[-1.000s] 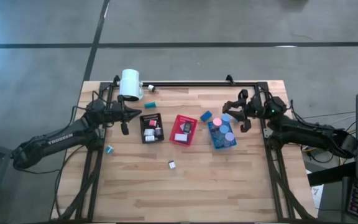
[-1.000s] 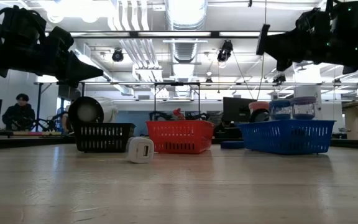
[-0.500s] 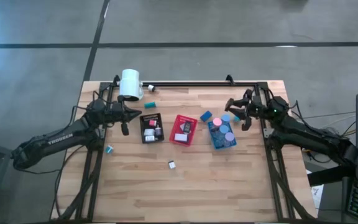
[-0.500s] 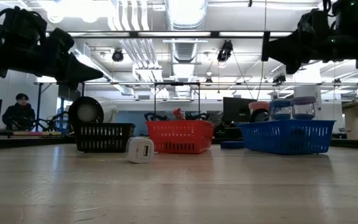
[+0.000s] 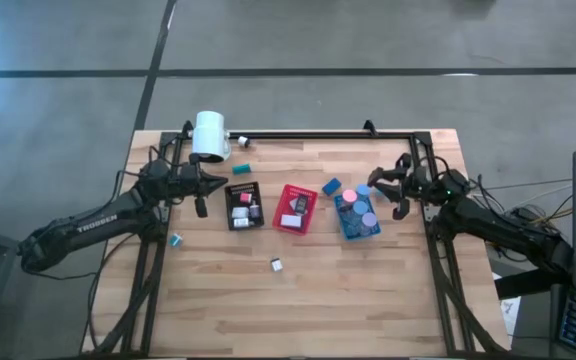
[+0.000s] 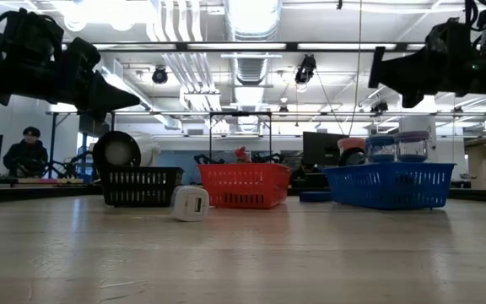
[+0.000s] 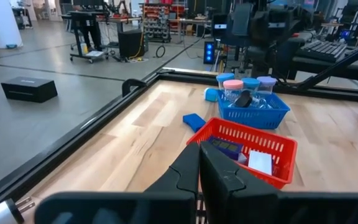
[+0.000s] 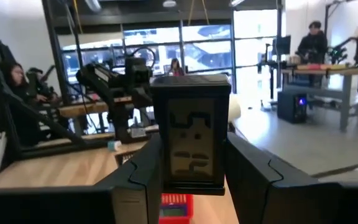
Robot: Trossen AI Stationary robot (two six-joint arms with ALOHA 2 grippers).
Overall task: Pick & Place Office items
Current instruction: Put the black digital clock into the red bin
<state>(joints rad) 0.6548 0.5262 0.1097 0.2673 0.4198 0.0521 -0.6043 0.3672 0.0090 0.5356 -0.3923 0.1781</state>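
Note:
My right gripper (image 5: 387,192) hangs above the table just right of the blue tray (image 5: 356,216), shut on a small black boxy item (image 8: 191,134). In the low view it sits high at the upper right (image 6: 392,71). My left gripper (image 5: 208,186) hovers left of the black tray (image 5: 243,206), its fingers shut and empty (image 7: 199,167). Round pink, blue and lavender caps stand in the blue tray. A white block (image 5: 277,264) rests on the bare wood near the table's middle. Teal bits (image 5: 176,239) (image 5: 240,168) and a blue piece (image 5: 331,186) lie loose. My right gripper pinches the black boxy item by its two side faces (image 8: 163,162), one finger (image 8: 140,171) on each side. The fingers point about level toward the table's left. The item stands upright between them, lifted clear of the table.
The red tray (image 5: 296,208) sits between the black and blue trays. A big white cylinder (image 5: 210,135) lies at the far left by the black frame rail (image 5: 308,134). Open wood stretches along the near half. People show in the room beyond.
My right gripper has drawn back toward the table's right edge, away from the blue tray, staying high and keeping the black item between its fingers. The left arm has stayed still.

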